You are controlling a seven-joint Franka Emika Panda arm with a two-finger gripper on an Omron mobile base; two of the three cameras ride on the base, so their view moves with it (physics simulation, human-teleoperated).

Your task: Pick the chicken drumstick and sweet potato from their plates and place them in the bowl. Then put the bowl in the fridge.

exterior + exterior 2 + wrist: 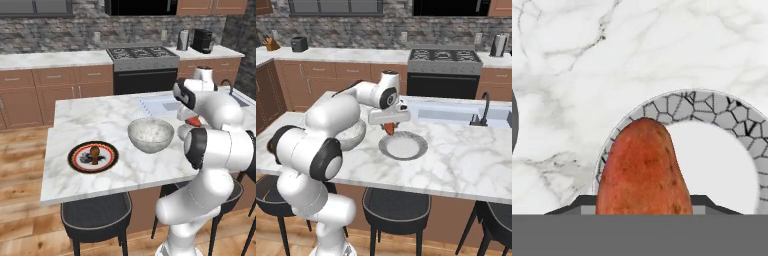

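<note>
The sweet potato (389, 128) is held in the closed gripper (389, 125), lifted clear above the grey plate (404, 145). Open marble counter (466, 155) is seen around the plate. The bowl (150, 135) stands at nine o'clock; the drumstick (94, 153) stays on the red-rimmed plate (93, 156) beyond.

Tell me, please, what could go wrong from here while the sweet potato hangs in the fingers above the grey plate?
1. The sweet potato hangs from one end in the gripper, above the grey plate; it might swing or slip in transit.
2. The bowl sits off to the side, so a drop could hit its rim or the marble counter.
</note>
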